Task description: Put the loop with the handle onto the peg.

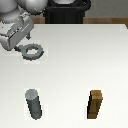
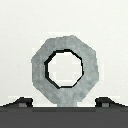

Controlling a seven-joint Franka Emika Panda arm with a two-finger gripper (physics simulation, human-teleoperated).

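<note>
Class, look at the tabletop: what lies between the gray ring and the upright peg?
Nothing: in the exterior view, only bare white table separates the loop from the peg.

A: Item one?
B: Gripper [image 1: 21,46], far side of the white table [image 1: 75,65], toward the exterior view's left. It sits low at the tabletop; its jaws are parted.

A: Item two?
B: Loop with the handle [image 1: 32,51], gray, faceted rim, faceted hole, lying flat. Its handle end points toward the gripper; contact between them cannot be judged.

A: Item three?
B: Peg [image 1: 34,104], dark gray cylinder, lighter top, upright, near edge, well apart from the loop.

A: Item four?
B: Wooden block [image 1: 96,104], brown, rectangular, upright, toward the exterior view's right of the peg, apart from it.

A: Anything behind?
B: Black stand [image 1: 67,12] beyond the table's far edge.
</note>
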